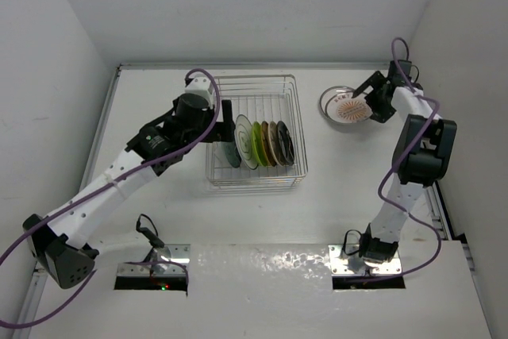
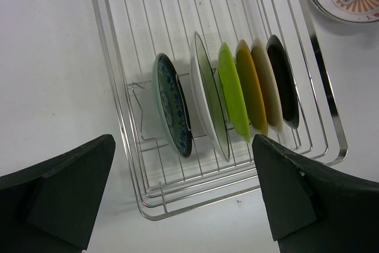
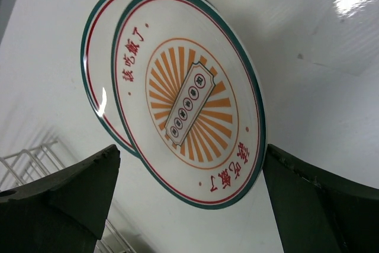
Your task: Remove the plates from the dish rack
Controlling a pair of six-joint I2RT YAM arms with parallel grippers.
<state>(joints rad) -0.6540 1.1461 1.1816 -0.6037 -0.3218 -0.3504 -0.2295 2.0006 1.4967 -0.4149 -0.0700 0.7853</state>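
One white table [image 1: 159,117]; one wire dish rack [image 1: 255,77] at its centre, open wire floor behind the row. Six plates [image 1: 262,143] stand on edge inside; two printed plates [image 3: 189,99] lie stacked at the right, well apart. Over the rack, the left gripper [image 2: 182,140] gapes wide; over the stack, the right gripper [image 3: 190,149] gapes wide, holding nothing.

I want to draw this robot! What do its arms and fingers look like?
Both the left arm and the right arm have white tube-shaped segments joined by chunky black joints. A thin purple cable loops along each. The left arm's fingers and the right arm's fingers are dark, blocky wedges.
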